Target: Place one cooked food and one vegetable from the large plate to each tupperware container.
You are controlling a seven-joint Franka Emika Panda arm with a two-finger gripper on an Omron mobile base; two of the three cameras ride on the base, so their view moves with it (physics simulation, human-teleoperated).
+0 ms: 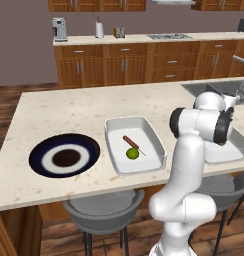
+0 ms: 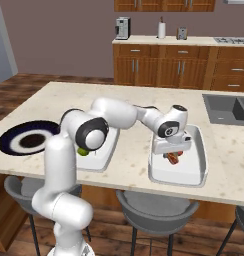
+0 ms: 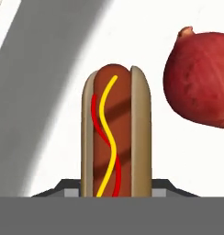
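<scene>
The large plate [image 1: 41, 150] [image 2: 6, 135], dark-rimmed with nothing on it, lies at the left of the island counter. Beside it, one white tupperware container [image 1: 149, 131] holds a brown skewer [image 1: 130, 141] and a green round vegetable [image 1: 132, 153]. My gripper [image 2: 172, 153] [image 3: 116, 188] hangs low inside the other tupperware container [image 2: 194, 172], shut on a hot dog [image 3: 114, 133] [image 2: 172, 159] with yellow and red stripes. A red onion [image 3: 201, 78] rests on that container's white floor [image 3: 146, 27], just beside the hot dog. My arm covers much of this container [image 1: 229, 152] in the left base view.
A grey sink basin [image 2: 229, 107] [image 1: 214, 87] with a faucet [image 1: 241, 75] sits past the right container. Grey stools [image 1: 101, 210] [image 2: 154, 210] stand under the counter's near edge. Bare counter [image 1: 69, 110] stretches behind the plate and containers.
</scene>
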